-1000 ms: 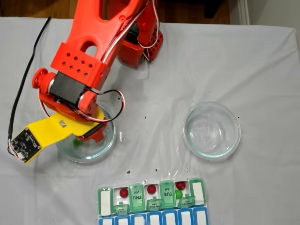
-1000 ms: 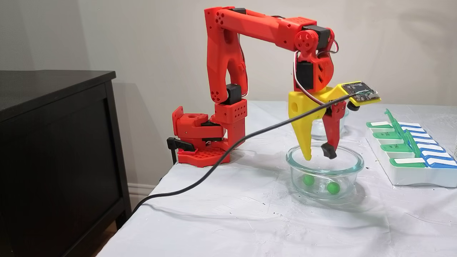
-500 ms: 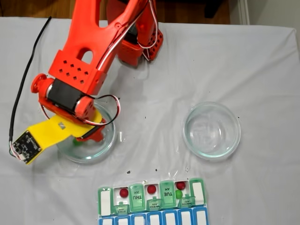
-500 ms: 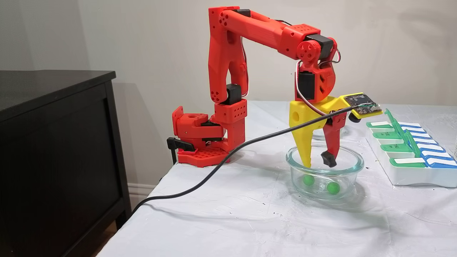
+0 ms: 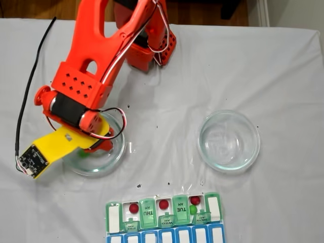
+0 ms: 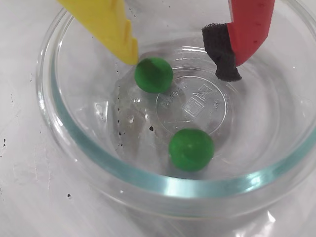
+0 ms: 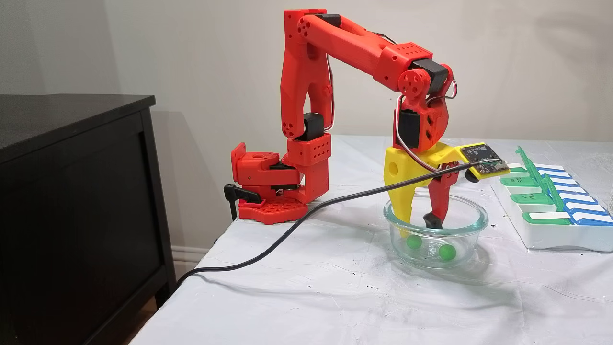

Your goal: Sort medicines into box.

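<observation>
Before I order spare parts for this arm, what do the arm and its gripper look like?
The arm is bright red printed plastic with rows of small holes and black servo motors at the joints. The gripper has one yellow finger and one red finger tipped with a black foam pad. A yellow bracket carries a small circuit board with a black cable; red and white wires loop at the wrist.

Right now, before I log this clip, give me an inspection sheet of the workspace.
Surface: white cloth-covered table, wrinkled, small dark specks.
Job's things: two green balls in the glass dish; pill organizer holds three red balls and one green.
Clutter: second glass dish, nothing seen inside.
Grippers: gripper open, lowered into the dish, yellow finger beside one green ball.
Cables: black cable runs off the table edge.
Surroundings: black cabinet, beige wall.
</observation>
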You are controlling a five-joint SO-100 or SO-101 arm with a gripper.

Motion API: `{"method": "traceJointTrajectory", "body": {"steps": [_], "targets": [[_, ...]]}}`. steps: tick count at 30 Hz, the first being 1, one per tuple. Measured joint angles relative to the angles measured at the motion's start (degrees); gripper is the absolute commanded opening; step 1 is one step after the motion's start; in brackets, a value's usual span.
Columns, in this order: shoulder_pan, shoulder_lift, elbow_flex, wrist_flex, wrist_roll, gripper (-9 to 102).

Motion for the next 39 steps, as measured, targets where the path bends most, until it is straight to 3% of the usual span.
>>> {"method": "traceJointTrajectory", "body": {"steps": [39], "targets": [[0.6,-3.6,0.0,-1.1,-0.8,25]]}}
